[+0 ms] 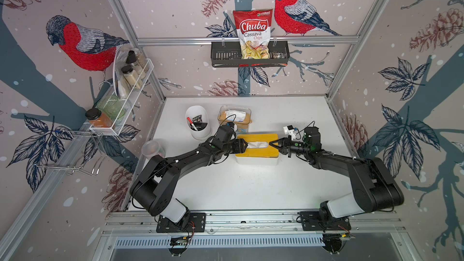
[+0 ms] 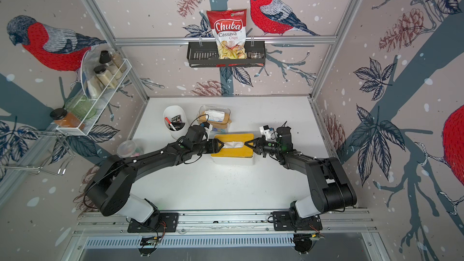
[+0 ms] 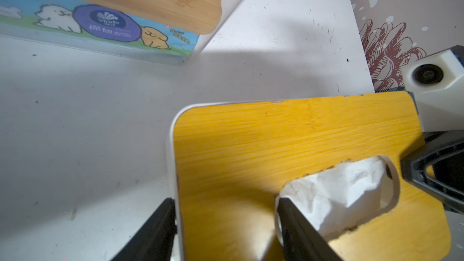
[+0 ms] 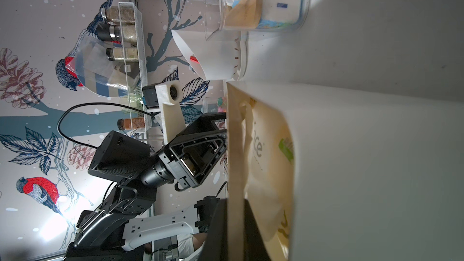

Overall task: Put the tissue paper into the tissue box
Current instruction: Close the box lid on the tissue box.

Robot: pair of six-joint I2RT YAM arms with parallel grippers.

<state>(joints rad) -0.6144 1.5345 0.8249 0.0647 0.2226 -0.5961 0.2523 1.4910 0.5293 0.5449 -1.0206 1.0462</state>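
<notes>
The tissue box (image 1: 256,161) is white with a yellow bamboo lid (image 1: 261,152) and stands mid-table in both top views. White tissue paper (image 1: 256,144) (image 3: 346,192) bulges out of the lid's slot. My left gripper (image 1: 244,145) (image 3: 227,207) is open over the lid's left end. One of its fingers is by the box rim and the other touches the tissue. My right gripper (image 1: 272,143) (image 4: 234,204) is shut on the lid's right edge (image 4: 236,146), with a finger on each face of the thin board.
A clear box (image 1: 234,118) with a bamboo lid and a tissue pack stands behind the tissue box. A white pen holder (image 1: 197,121) and a clear cup (image 1: 152,148) are to the left. A wire rack of jars (image 1: 125,91) and a black shelf (image 1: 221,53) hang on the walls.
</notes>
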